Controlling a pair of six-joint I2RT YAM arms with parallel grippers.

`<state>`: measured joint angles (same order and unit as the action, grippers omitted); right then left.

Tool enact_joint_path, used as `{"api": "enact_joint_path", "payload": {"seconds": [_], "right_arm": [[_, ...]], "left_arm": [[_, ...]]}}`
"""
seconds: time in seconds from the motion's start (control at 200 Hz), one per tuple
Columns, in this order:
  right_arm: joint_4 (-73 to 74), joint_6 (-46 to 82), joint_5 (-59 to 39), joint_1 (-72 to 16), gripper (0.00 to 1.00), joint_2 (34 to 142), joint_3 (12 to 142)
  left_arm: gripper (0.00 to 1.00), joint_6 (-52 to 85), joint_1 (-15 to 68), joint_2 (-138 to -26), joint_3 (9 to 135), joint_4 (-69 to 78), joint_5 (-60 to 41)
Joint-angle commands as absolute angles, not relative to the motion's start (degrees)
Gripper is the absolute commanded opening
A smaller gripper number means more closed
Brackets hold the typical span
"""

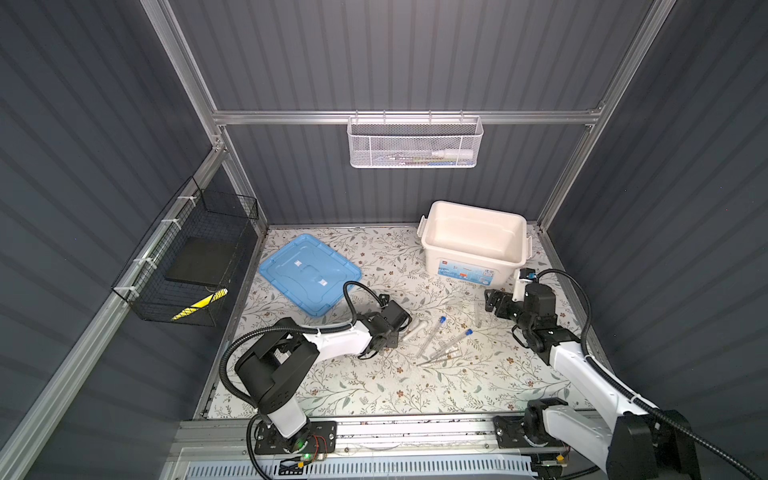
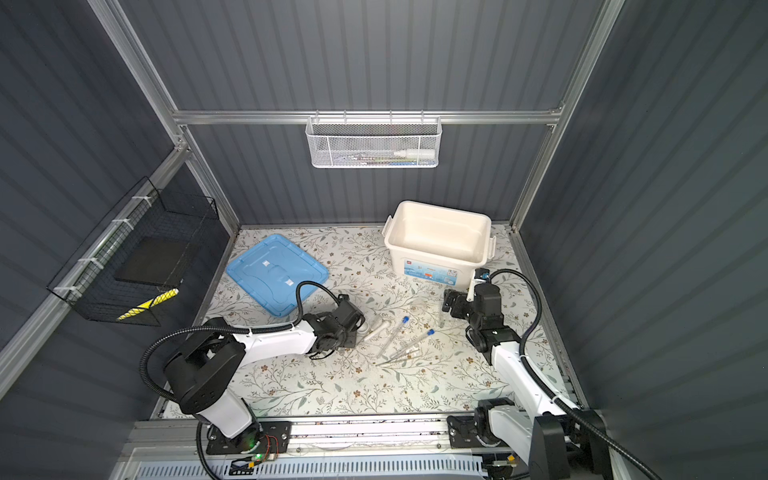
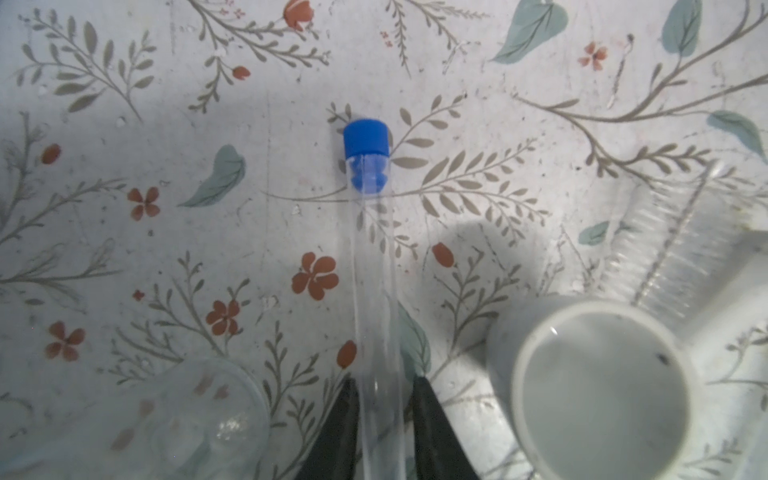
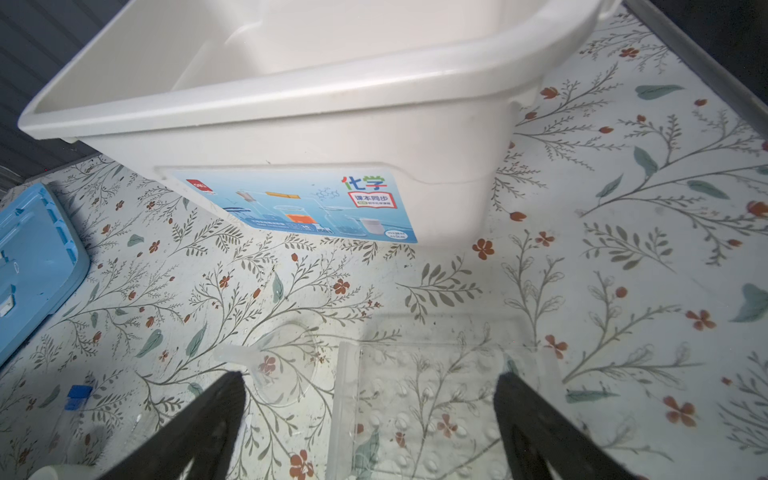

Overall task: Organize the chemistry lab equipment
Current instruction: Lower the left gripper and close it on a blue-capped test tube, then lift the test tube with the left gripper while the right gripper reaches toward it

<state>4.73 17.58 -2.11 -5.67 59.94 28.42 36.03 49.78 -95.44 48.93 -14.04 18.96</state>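
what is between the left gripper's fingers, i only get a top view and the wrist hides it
Observer: In the left wrist view the left gripper straddles a clear test tube, far from its blue cap. Whether the fingers touch it is unclear.
Operator: anything close enough to bump
Observer: Yes. There is a white mortar on one side of the fingers and a clear glass dish on the other, both apart from the tube.
Operator: is the right gripper holding something
Observer: No. The right wrist view shows the right gripper wide open and empty, with the clear tube rack right in front of it.
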Motion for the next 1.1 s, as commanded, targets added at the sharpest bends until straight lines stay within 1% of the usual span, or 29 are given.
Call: {"api": "enact_joint_path", "payload": {"seconds": [0.0,0.32,0.69,1.095], "right_arm": [[4.7,17.7,-1.8,-5.8,0.96,59.0,29.1],[4.3,18.0,-2.3,-5.8,0.96,58.7,29.1],[4.9,17.7,-6.2,-5.9,0.92,57.9,29.1],[6.7,18.8,-14.0,-6.0,0.88,59.0,29.6]], "left_arm": [[0.23,35.0,49.4,-96.3,49.7,-14.5,18.2],[0.17,34.3,49.4,-94.6,48.9,-13.5,18.2],[0.16,33.6,49.4,-90.2,50.0,-15.0,20.7],[0.16,28.8,49.4,-86.4,52.0,-14.7,23.1]]}}
